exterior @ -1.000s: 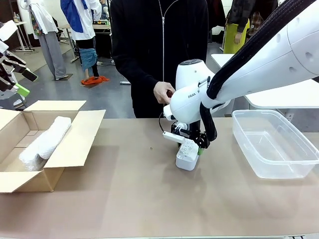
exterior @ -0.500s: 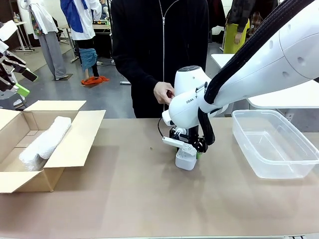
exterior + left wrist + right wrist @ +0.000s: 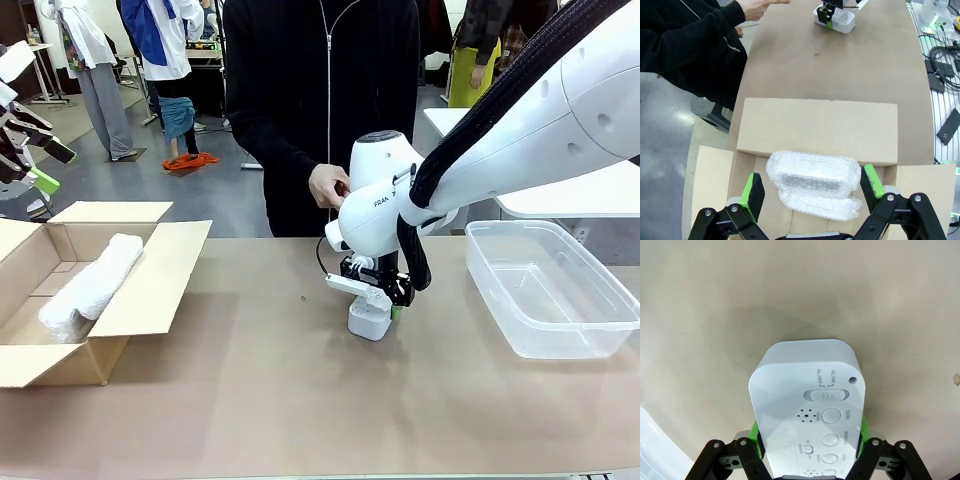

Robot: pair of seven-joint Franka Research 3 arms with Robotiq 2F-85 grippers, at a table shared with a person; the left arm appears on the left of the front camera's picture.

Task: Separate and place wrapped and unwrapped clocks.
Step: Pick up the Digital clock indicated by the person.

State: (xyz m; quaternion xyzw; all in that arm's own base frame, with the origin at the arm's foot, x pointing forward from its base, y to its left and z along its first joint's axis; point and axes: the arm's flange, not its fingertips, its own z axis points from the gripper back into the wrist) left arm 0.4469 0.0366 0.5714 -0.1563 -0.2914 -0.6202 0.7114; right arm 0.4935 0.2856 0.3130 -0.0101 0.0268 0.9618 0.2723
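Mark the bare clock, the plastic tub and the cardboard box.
Bare clock (image 3: 807,385): right wrist view, upper part of its back.
Plastic tub (image 3: 572,326): front view, near wall.
Cardboard box (image 3: 817,125): left wrist view, flap.

My arms were white and smooth, with small round dents. A fat black tube ran along one, and black letters sat near its end. My fingertips had bright green pads.

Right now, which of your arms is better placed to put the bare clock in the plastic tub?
The right, I'd judge. Its gripper is already closed on the clock, and the tub stands on that side. The left gripper is open over the cardboard box.
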